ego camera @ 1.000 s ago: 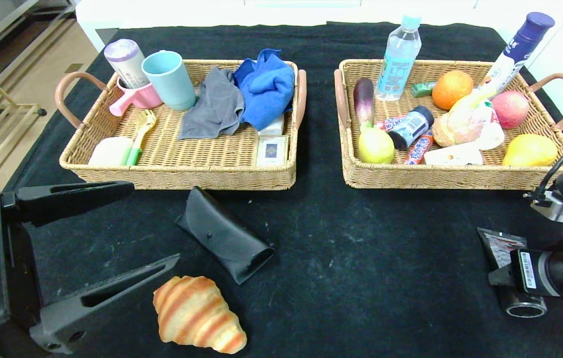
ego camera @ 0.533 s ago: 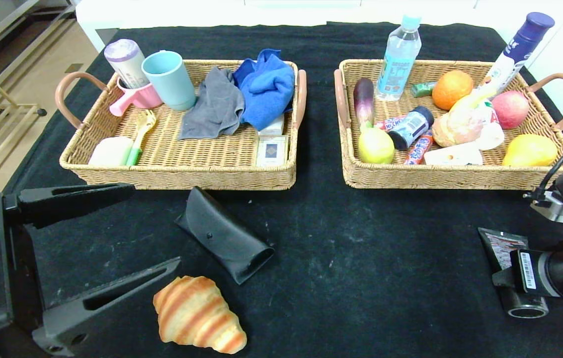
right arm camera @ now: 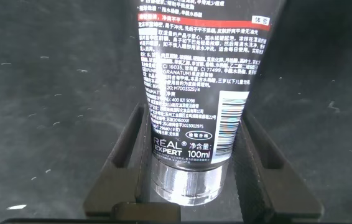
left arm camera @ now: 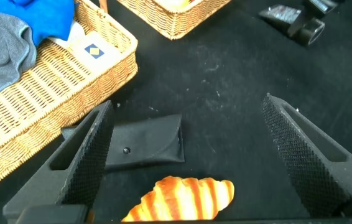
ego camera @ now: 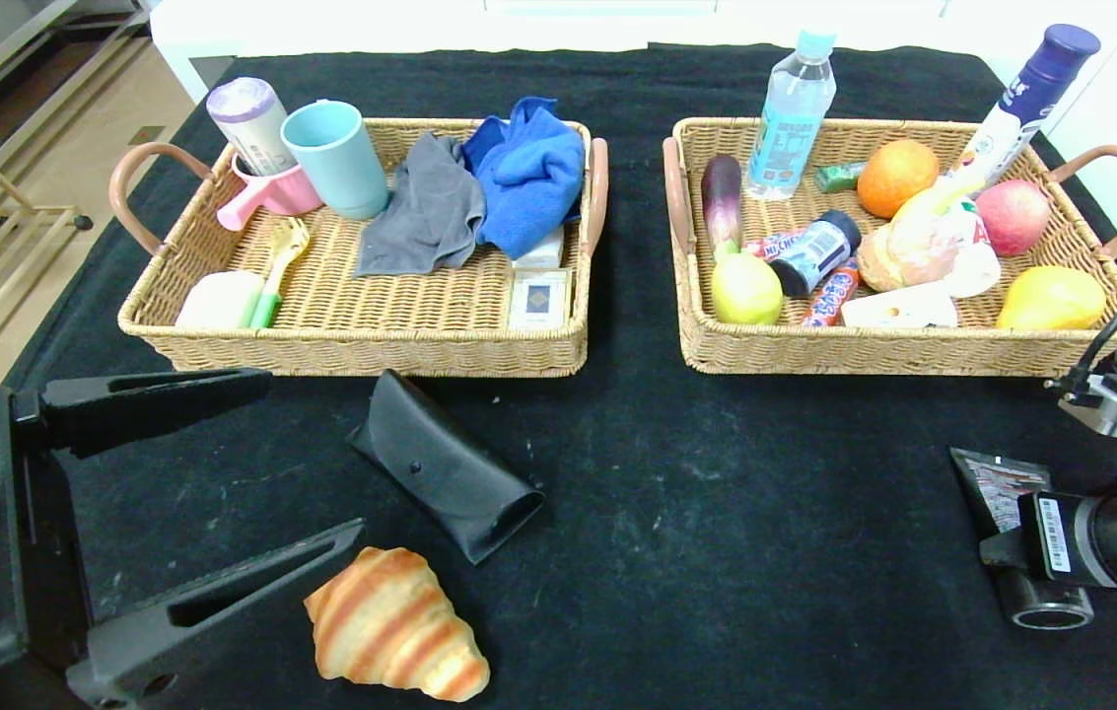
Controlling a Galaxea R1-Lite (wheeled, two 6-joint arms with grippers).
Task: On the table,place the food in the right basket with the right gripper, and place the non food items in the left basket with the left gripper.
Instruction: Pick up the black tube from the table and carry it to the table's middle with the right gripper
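On the black table (ego camera: pixel 716 513) a striped croissant (ego camera: pixel 390 626) (left arm camera: pixel 185 198) lies near the front edge, with a black glasses case (ego camera: pixel 445 463) (left arm camera: pixel 145 142) just behind it. My left gripper (ego camera: pixel 314 454) (left arm camera: pixel 187 102) hovers open at the front left, its fingers spread wide over both of them and touching neither. At the front right my right gripper (ego camera: pixel 1012 542) (right arm camera: pixel 194 112) is shut on a black squeeze tube (ego camera: pixel 997 488) (right arm camera: pixel 194 81), gripping it just above the silver cap. The left basket (ego camera: pixel 351 355) and right basket (ego camera: pixel 864 355) stand at the back.
The left basket holds cups, a grey and a blue cloth and small boxes. Fruit, an aubergine, snack bars and a small bottle fill the right basket. A water bottle (ego camera: pixel 793 99) and a purple-capped bottle (ego camera: pixel 1031 94) stand at the back inside the right one.
The right gripper's fingers have closed onto the squeeze tube, and that arm has barely moved. The left gripper has barely moved, still open.
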